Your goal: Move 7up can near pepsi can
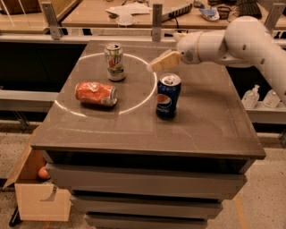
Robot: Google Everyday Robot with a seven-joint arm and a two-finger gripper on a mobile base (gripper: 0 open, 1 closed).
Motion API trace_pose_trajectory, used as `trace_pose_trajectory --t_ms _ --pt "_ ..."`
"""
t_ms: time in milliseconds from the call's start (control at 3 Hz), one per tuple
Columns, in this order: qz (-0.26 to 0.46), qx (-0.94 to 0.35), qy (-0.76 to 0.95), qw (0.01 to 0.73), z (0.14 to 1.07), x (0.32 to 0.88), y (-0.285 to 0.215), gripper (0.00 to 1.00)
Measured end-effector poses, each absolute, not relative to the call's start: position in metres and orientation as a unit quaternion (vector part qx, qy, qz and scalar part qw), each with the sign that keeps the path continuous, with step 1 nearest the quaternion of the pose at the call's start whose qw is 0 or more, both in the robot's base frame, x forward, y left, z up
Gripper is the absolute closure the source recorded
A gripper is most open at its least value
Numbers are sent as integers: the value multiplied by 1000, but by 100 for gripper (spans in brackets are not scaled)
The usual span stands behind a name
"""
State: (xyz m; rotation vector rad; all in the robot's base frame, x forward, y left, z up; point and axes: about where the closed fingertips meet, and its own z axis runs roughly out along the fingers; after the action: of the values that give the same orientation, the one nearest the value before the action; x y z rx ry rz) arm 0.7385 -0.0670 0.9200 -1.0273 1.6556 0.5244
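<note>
The 7up can (115, 61), pale silver-white with green lettering, stands upright at the back left of the grey table (210, 120). The pepsi can (168, 96), dark blue with a round logo, stands upright near the table's middle. My gripper (152, 66) hangs above the table between the two cans, just behind and above the pepsi can and to the right of the 7up can. It touches neither can. The white arm reaches in from the right.
An orange dented can (95, 94) lies on its side in front of the 7up can. A white ring (147, 96) is reflected on the tabletop. A cardboard box (38, 197) sits on the floor at the left. A cluttered bench (134, 13) runs behind the table.
</note>
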Motion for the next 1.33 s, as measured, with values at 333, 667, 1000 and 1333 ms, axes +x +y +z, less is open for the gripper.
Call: trace_pose_trajectory --t_ms 333,667,1000,1333 --pt "249 -455 683 515 908 739 -29 0" --pt "279 -481 671 490 895 736 11 0" --pt "322 -501 657 462 881 732 61 5" --pt "344 -513 645 450 880 728 93 35"
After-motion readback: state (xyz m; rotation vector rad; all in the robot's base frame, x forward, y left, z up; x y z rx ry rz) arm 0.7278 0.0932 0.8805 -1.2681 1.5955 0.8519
